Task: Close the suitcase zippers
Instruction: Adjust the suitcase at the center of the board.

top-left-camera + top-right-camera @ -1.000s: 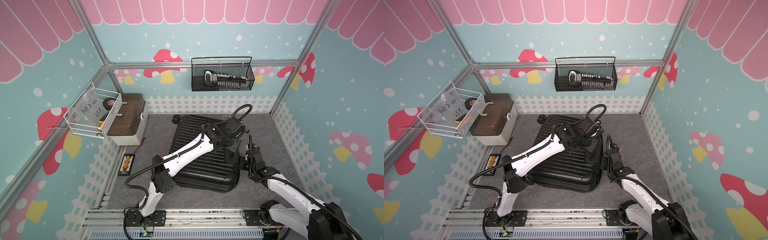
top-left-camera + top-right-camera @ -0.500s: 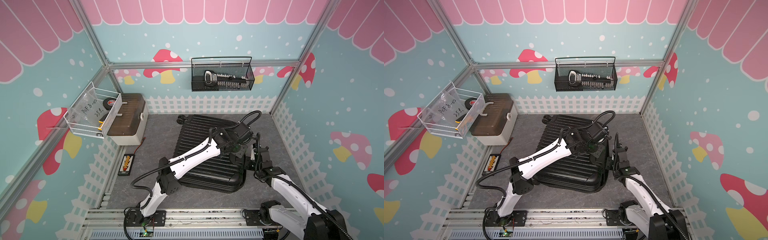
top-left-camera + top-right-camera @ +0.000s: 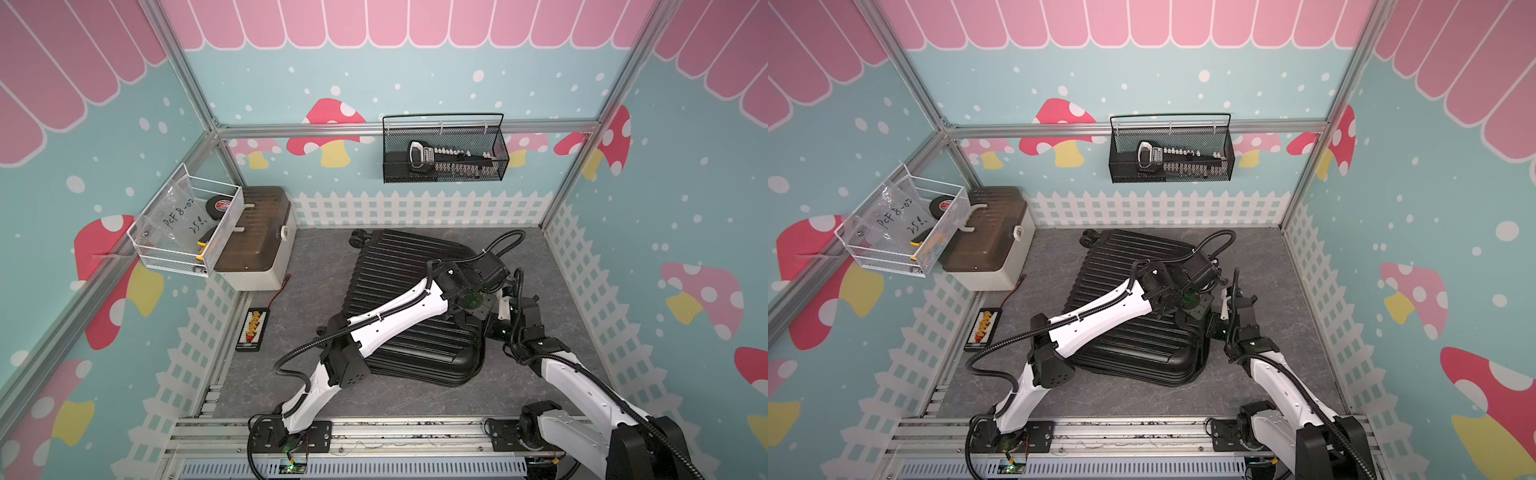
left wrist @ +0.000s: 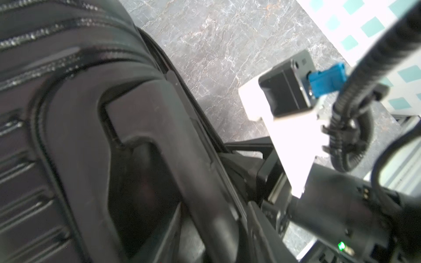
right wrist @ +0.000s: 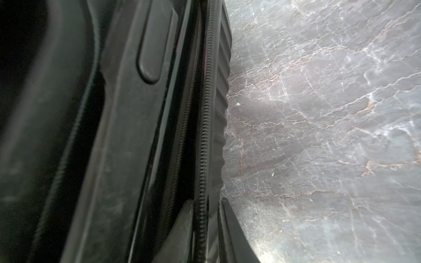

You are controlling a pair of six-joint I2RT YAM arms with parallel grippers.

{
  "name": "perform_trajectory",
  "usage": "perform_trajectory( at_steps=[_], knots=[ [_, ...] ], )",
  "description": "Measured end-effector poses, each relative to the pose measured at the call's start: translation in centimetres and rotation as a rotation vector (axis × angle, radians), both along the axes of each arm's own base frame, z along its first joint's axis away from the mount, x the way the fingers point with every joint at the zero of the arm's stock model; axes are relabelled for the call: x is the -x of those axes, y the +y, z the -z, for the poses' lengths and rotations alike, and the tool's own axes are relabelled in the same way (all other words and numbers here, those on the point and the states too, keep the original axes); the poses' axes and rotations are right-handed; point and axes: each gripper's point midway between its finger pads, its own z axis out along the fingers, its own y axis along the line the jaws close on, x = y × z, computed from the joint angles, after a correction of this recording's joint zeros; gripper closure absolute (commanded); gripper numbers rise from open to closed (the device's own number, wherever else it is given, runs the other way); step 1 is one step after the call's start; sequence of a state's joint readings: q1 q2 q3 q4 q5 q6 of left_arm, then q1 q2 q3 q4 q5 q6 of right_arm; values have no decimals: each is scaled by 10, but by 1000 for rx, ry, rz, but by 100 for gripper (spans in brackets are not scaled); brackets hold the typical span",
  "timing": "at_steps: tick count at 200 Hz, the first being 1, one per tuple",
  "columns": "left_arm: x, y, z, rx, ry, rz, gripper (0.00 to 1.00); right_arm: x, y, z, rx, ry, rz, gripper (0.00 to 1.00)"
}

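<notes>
Suitcase [image 3: 386, 270] lies flat. Right gripper [image 5: 206, 227] straddles the zipper [image 5: 205, 136] on its side, jaws narrow, grip unclear. Left gripper [image 3: 469, 309] sits over that same edge; jaws part open.

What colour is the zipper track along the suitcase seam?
Black; the zipper track shows best in the right wrist view.

White arm links [image 3: 397, 321], black joints [image 3: 345, 365], black corrugated cables [image 4: 387, 43], blue connector [image 4: 325, 78]

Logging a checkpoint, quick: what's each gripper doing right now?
Left gripper: at the suitcase edge; jaws part open.
Right gripper: jaws narrow around the zippers; grip cannot be told.
</notes>
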State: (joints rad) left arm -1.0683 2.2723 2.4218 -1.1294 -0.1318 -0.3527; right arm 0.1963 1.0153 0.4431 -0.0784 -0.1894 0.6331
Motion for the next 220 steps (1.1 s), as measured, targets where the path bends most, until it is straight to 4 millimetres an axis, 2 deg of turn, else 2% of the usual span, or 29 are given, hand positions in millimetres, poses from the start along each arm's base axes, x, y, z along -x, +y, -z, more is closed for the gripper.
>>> perform_trajectory(
  at_steps=[31, 44, 67, 85, 107, 159, 189, 220],
  knots=[
    [-2, 0, 3, -10, -14, -11, 51, 1, 0, -3, -7, -10, 2, 76],
    [-4, -2, 5, -17, -27, -18, 52, 1, 0, -6, -13, -20, 6, 68],
    [-8, -2, 9, -39, -65, -37, 54, 2, -4, -16, -5, -52, 20, 59],
    [-10, -1, 10, -53, -85, -53, 62, 5, -9, -22, 11, -70, 37, 51],
    [-15, 1, 11, -52, -93, -89, 68, 8, -18, -29, 47, -79, 73, 47],
    [-19, 4, 6, -63, -127, -32, 68, 6, -55, -48, 196, -82, 196, 44],
    [-13, 8, 2, -57, -97, 8, 61, -2, -80, -53, 273, -63, 267, 43],
    [-5, 14, 0, -74, -50, 7, 44, -13, -101, -51, 317, -28, 312, 43]
  ],
)
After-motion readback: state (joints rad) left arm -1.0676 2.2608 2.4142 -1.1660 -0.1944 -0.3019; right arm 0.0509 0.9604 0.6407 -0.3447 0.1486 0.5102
